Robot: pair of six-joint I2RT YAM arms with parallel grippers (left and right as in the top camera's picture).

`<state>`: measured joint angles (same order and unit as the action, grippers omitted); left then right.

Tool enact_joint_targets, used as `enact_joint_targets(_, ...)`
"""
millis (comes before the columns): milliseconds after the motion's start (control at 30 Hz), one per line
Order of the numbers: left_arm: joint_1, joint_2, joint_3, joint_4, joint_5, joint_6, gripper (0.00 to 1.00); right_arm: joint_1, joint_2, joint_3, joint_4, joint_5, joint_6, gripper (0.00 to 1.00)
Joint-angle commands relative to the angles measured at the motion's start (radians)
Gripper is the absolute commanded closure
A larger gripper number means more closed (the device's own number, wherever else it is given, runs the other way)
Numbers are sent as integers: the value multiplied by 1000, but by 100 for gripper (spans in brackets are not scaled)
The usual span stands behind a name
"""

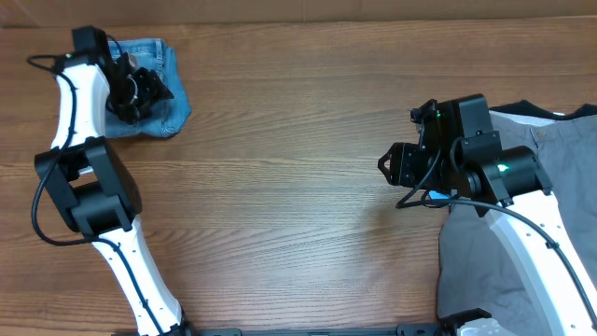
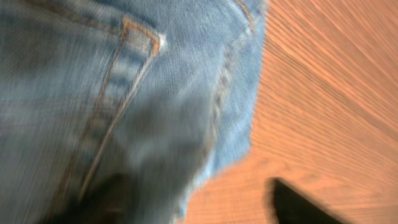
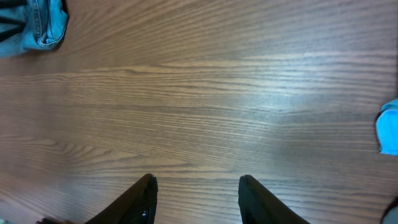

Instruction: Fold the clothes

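Observation:
The light blue denim jeans (image 1: 166,110) lie folded into a small bundle at the far left corner of the wooden table. My left gripper (image 1: 140,93) is right over them. In the blurred left wrist view the jeans (image 2: 124,93) fill most of the frame, with orange seams showing. The left gripper (image 2: 199,208) is open, one finger over the denim and the other over bare wood, straddling the bundle's edge. My right gripper (image 1: 384,166) is open and empty over bare table (image 3: 198,186). The jeans also show far off in the right wrist view (image 3: 40,25).
A grey garment (image 1: 560,154) lies spread at the right edge under my right arm, with dark cloth (image 1: 522,110) behind it. A light blue object (image 3: 388,127) shows at the right edge of the right wrist view. Bare wood (image 1: 298,140) lies between the arms.

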<state>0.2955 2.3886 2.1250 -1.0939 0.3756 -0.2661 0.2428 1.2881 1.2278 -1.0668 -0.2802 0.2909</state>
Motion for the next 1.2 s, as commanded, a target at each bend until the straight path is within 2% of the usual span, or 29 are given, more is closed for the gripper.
enact_joint_targets(0, 34, -85, 162, -138, 1, 122, 0, -2, -74, 82, 6, 34, -33, 53)
enact_joint_targets(167, 25, -265, 291, -322, -57, 223, 0, -2, -148, 169, 5, 60, -37, 53)
enact_joint_targets(367, -72, -598, 301, -438, -235, 264, 0, -2, -262, 264, 6, 63, -63, 48)
enact_joint_targets(400, -95, -645, 301, -454, -261, 263, 0, -2, -281, 274, 6, 63, -63, 42)
enact_joint_targets(433, -123, -693, 301, -470, -282, 263, 0, -2, -300, 280, 6, 63, -63, 29)
enact_joint_targets(467, -154, -740, 301, -487, -295, 261, 0, -2, -322, 285, 7, 63, -63, 0)
enact_joint_targets(700, -311, -946, 295, -595, -360, 173, 0, -2, -416, 286, -29, 63, -63, 0)
enact_joint_targets(1000, -317, -1011, 286, -595, -342, 173, 0, -2, -416, 283, -161, 33, -51, 0)
enact_joint_targets(1167, -317, -1000, 286, -595, -342, 173, 0, -2, -415, 283, -170, 10, -52, 0)
